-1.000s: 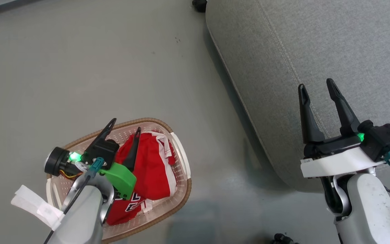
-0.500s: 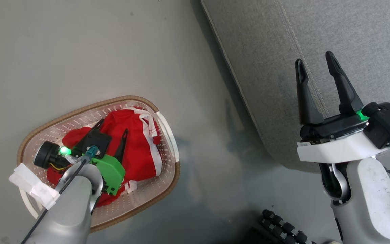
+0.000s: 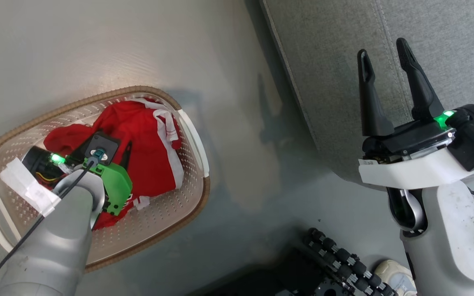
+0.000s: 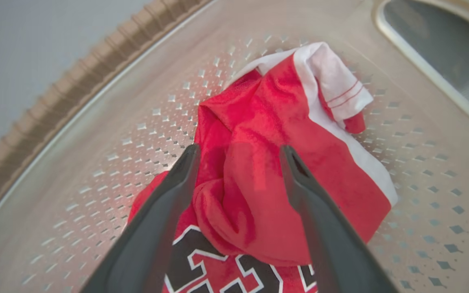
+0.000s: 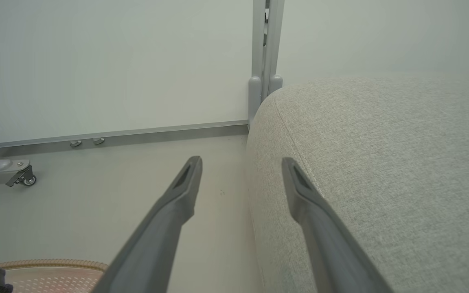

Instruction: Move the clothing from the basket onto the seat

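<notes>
While left claw [image 4: 239, 149] hangs spread over clothing [image 4: 267, 114] in basket [image 3: 138, 89], right claw [image 3: 382, 47] spread, empty, at seat [image 3: 459, 49] edge.

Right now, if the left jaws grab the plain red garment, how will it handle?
Likely floppy: the plain red garment lies in soft folds, so should droop when lifted. It overlaps the numbered jersey, which may drag along.

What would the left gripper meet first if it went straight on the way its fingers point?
Most likely the plain red garment, bunched ahead of the open left gripper atop the numbered jersey in the basket; depth unclear.
</notes>
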You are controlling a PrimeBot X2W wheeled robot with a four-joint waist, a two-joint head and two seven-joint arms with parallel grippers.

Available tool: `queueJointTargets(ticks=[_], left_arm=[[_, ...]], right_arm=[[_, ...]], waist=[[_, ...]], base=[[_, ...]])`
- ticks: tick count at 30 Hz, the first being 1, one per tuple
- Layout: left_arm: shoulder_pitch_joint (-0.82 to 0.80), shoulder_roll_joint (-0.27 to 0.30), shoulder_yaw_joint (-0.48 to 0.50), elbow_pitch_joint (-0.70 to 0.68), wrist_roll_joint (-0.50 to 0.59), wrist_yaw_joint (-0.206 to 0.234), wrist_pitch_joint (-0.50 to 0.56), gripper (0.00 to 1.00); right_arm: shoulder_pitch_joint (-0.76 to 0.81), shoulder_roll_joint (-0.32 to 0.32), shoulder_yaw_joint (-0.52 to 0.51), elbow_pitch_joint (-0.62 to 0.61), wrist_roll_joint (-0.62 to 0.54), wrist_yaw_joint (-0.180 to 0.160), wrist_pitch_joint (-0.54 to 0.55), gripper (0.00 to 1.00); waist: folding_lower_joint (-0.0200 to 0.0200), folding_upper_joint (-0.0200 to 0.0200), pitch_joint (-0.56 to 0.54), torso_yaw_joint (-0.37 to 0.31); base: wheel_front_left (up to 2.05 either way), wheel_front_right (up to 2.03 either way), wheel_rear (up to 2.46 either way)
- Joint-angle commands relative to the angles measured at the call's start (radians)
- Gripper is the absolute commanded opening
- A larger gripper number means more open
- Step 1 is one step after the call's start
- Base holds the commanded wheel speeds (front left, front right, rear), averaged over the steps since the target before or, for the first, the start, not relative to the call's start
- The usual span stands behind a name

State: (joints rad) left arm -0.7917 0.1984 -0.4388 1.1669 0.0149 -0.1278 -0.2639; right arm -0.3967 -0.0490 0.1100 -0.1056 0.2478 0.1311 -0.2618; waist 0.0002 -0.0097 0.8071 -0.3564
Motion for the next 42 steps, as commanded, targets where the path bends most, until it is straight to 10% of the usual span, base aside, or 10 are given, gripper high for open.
queueJointTargets(ticks=[1,22,23,25,42], left_arm=[[-0.037,0.005,-0.002,0.011,-0.003,-0.004,-0.001,1.0],[-0.173,0.003,-0.135,0.119,0.029,-0.002,0.164,1.0],[-0.175,0.001,-0.138,0.119,0.028,-0.002,0.167,0.44],[-0.18,-0.004,-0.145,0.12,0.028,-0.001,0.174,0.0],[-0.157,-0.08,-0.159,0.121,-0.036,0.0,0.084,0.0]], right_arm=[[-0.013,-0.002,0.0,-0.008,0.006,-0.001,-0.005,1.0],[-0.026,-0.002,0.005,-0.05,0.006,-0.001,-0.005,1.0],[-0.026,-0.002,0.006,-0.052,0.004,-0.001,-0.005,1.0],[-0.026,-0.002,0.008,-0.052,0.0,-0.001,-0.005,1.0],[-0.018,-0.003,0.01,-0.015,-0.033,-0.001,-0.005,1.0]], waist=[[-0.0002,0.0097,0.048,-0.009],[-0.0002,0.0097,0.155,-0.005],[-0.0002,0.0097,0.157,-0.003],[-0.0002,0.0097,0.16,0.002],[-0.0002,0.0097,0.015,0.057]], base=[[0.0,0.0,0.0],[0.0,0.0,0.0],[0.0,0.0,0.0],[0.0,0.0,0.0],[0.0,0.0,0.0]])
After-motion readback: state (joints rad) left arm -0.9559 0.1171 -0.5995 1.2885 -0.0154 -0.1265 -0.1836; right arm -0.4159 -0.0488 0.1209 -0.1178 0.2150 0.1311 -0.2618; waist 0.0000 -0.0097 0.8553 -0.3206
